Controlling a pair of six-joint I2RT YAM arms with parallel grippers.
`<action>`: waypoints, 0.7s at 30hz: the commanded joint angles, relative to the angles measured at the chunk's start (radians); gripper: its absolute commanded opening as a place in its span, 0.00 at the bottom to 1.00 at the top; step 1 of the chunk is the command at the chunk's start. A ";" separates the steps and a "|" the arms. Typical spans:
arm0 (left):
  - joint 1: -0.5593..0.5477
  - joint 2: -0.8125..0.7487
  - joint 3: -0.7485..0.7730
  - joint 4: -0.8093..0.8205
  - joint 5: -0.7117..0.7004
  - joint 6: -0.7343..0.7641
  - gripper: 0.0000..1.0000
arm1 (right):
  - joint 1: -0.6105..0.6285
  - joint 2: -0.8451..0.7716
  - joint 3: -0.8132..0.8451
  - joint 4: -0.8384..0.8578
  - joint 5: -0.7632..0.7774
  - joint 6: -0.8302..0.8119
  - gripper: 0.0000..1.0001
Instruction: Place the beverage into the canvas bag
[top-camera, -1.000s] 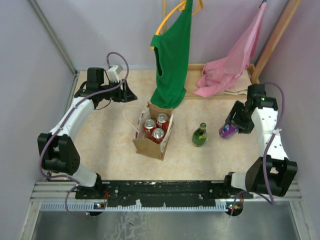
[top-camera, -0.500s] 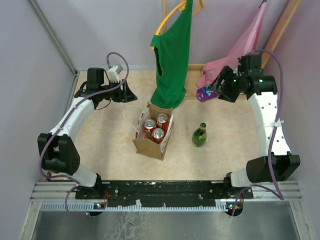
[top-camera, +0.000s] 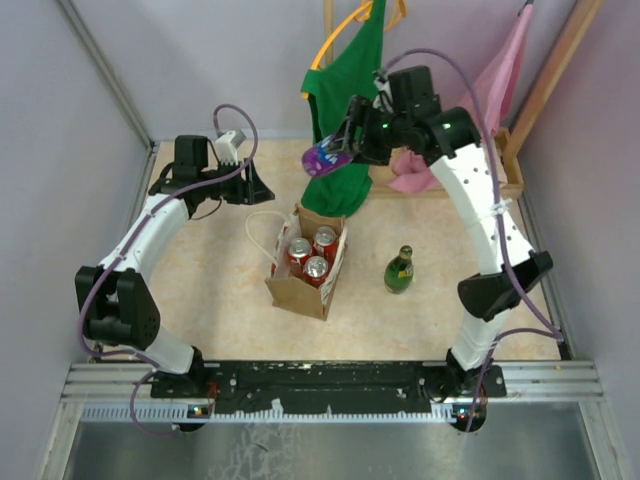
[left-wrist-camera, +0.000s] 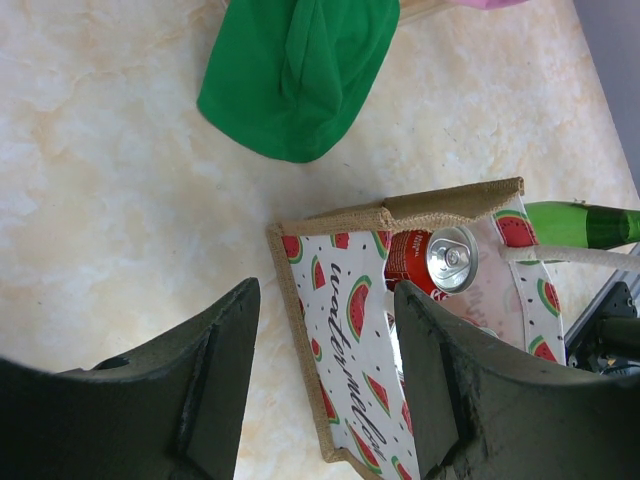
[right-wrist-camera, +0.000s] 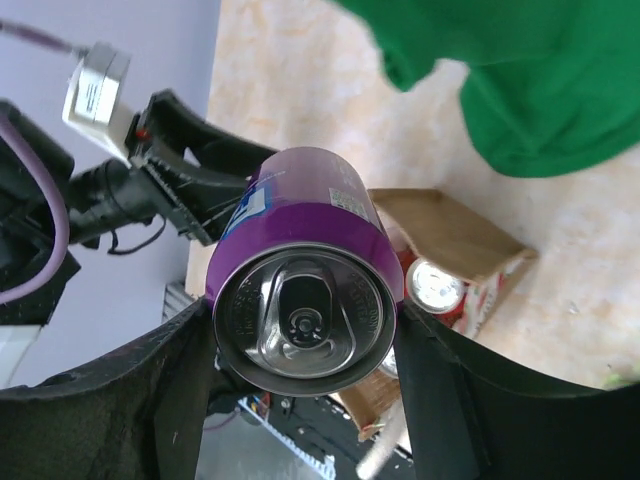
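The beverage, a purple can (top-camera: 324, 157), hangs in the air in front of the green shirt, just behind the canvas bag (top-camera: 298, 291). My right gripper (top-camera: 338, 152) is shut on it. In the right wrist view the purple can (right-wrist-camera: 305, 290) fills the space between both fingers, its silver top facing the camera, with the canvas bag (right-wrist-camera: 455, 235) below. The bag stands open mid-table and holds three red cans (top-camera: 312, 252). My left gripper (top-camera: 262, 187) waits open at the back left, aimed at the bag's watermelon-print lining (left-wrist-camera: 350, 330). In its own view, the left gripper (left-wrist-camera: 325, 300) holds nothing.
A green glass bottle (top-camera: 400, 270) stands right of the bag. A green shirt (top-camera: 350, 110) hangs on a hanger down to the table behind the bag. A pink garment (top-camera: 460, 130) drapes over a wooden tray (top-camera: 388, 134) at the back right. The bag's white handle (top-camera: 258, 225) loops leftwards.
My right arm has carried the purple can from the table's right side up and leftwards to a spot above and behind the bag. The left arm has stayed still.
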 joint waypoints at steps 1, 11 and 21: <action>0.004 -0.034 -0.009 0.021 0.008 0.005 0.62 | 0.104 0.099 0.159 -0.038 -0.028 -0.057 0.00; 0.004 -0.054 -0.044 0.021 0.011 -0.002 0.62 | 0.263 0.184 0.182 -0.155 0.011 -0.137 0.00; 0.003 -0.065 -0.063 0.021 0.016 -0.011 0.62 | 0.380 0.225 0.181 -0.285 0.119 -0.203 0.00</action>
